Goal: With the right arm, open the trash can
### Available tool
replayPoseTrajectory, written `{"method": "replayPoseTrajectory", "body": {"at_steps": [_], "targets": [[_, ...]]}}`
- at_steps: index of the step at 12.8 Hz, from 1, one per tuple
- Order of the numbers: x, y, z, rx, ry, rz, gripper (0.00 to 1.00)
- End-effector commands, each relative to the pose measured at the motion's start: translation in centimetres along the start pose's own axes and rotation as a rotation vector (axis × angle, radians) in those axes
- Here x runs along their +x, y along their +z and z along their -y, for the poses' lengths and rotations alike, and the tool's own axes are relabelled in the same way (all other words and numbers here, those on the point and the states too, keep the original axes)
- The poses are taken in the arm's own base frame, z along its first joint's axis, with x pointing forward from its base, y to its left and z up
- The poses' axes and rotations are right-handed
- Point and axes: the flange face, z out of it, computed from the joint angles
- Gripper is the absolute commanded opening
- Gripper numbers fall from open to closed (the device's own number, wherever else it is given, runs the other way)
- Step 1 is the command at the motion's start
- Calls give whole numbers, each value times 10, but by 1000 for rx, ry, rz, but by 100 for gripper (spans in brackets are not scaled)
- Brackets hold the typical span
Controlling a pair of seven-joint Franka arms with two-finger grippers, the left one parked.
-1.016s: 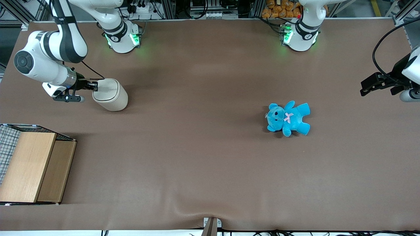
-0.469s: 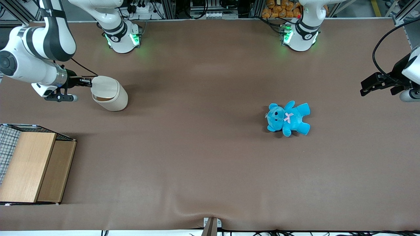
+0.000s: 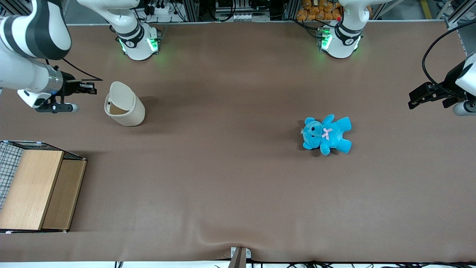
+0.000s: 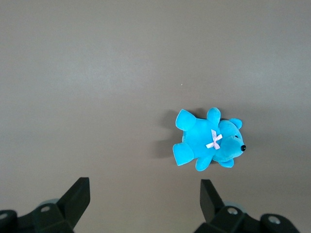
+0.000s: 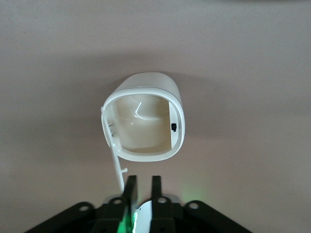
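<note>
Gripper of mine beside the trash can, apart from it, fingers nearly together on nothing, lid standing open (interior visible), teddy well apart

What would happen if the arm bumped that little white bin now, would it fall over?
Probably yes. The trash can looks like thin, hollow plastic with nothing inside, so likely light. Its lid stands raised, which may shift weight upward. The hand hangs beside it, apart, fingers nearly together.

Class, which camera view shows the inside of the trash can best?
The right wrist view: it looks straight into the open trash can, the hand close by. The front view shows the trash can with raised lid, little interior. The left wrist view misses it.
</note>
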Motion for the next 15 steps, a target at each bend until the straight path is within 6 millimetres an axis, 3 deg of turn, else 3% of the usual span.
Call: {"method": "replayPoseTrajectory", "body": {"at_steps": [1, 4, 8, 11, 15], "targets": [[0, -32, 4, 2, -1, -23, 100], [5, -71, 2, -11, -8, -90, 100], [13, -105, 7, -18, -19, -89, 100], [25, -142, 6, -46, -17, -103, 100], [31, -166, 5, -64, -6, -85, 100]]}}
